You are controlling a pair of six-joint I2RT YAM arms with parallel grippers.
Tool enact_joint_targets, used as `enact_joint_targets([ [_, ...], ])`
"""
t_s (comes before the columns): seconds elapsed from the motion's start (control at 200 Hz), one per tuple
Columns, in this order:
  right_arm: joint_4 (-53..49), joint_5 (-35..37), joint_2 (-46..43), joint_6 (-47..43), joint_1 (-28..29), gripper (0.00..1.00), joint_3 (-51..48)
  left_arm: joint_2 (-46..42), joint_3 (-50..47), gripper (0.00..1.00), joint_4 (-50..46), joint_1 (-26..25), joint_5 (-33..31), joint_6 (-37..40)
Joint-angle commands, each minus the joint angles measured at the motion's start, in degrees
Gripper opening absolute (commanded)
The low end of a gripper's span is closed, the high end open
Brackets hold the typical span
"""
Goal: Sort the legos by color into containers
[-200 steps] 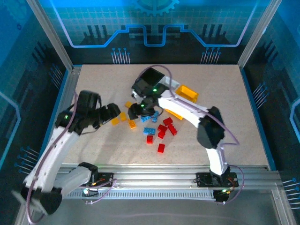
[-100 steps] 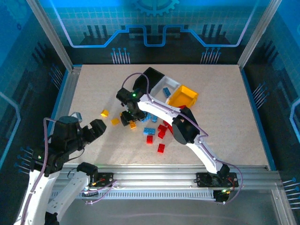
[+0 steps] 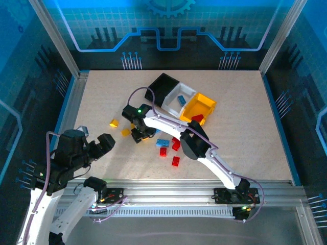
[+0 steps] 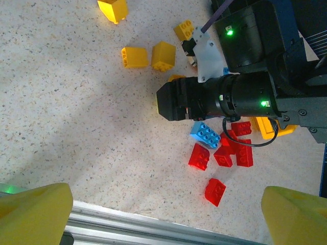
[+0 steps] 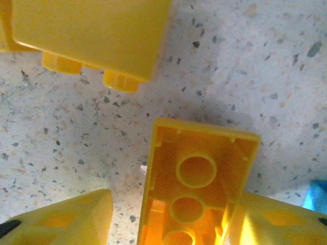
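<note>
Two pincers logged, left one first.

Left pincer (image 4: 163, 218): released, fingers wide apart, holding nothing, hanging over the near edge of the worktop (image 4: 66, 117). Loose yellow bricks (image 4: 135, 57) lie ahead of it. A blue brick (image 4: 205, 135) and the red bricks (image 4: 198, 156) lie ahead and to its right.

Right pincer (image 5: 173, 206): down at the worktop, spread, not clenched. An upturned yellow brick (image 5: 196, 186) sits between its fingers (image 5: 66, 219), studs down and hollow side up. One pad looks to touch a long wall; the other stands just off. A second yellow brick (image 5: 92, 30) lies on its side just beyond the fingertips.

We judge the upturned brick light, rigid and glossy, so it may skate or squirt out if squeezed off-centre. It is not fragile. Best hold is across the two long flat walls at mid-length, clear of the corners.

Bins sit well beyond this pincer, to its right: black bin (image 3: 164, 87) (the likely destination), white bin (image 3: 189, 91) holding a light-blue piece (image 3: 182, 99), and yellow-orange bin (image 3: 202, 104).
</note>
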Motion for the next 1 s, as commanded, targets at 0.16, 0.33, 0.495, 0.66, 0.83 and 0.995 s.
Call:
enact_joint_targets([
  [0.16,-0.11,1.41,-1.20,0.24,0.58,0.44,1.22,-1.52,0.21,0.97,-1.55,0.20,1.68,1.36],
  [0.33,0.95,1.10,-5.23,0.24,0.56,0.33,-0.34,-2.18,-0.63,0.98,-0.63,0.20,2.35,1.75],
  [0.495,1.59,0.48,-9.54,0.83,-0.60,0.30,-1.85,-2.38,-0.42,0.99,-0.28,0.20,3.20,2.08],
  [0.66,5.18,-4.95,-15.74,5.03,-5.13,0.30,-4.17,-2.64,-0.59,0.99,-0.61,0.20,5.10,2.31],
  [0.83,13.41,-15.42,-19.16,14.24,-13.94,0.30,-5.86,-2.50,-1.23,0.99,-1.23,0.20,6.72,1.99],
  [0.995,17.38,-21.35,-15.59,20.37,-20.23,0.31,-0.60,-1.10,-2.50,0.99,-1.93,0.20,6.71,-2.24],
])
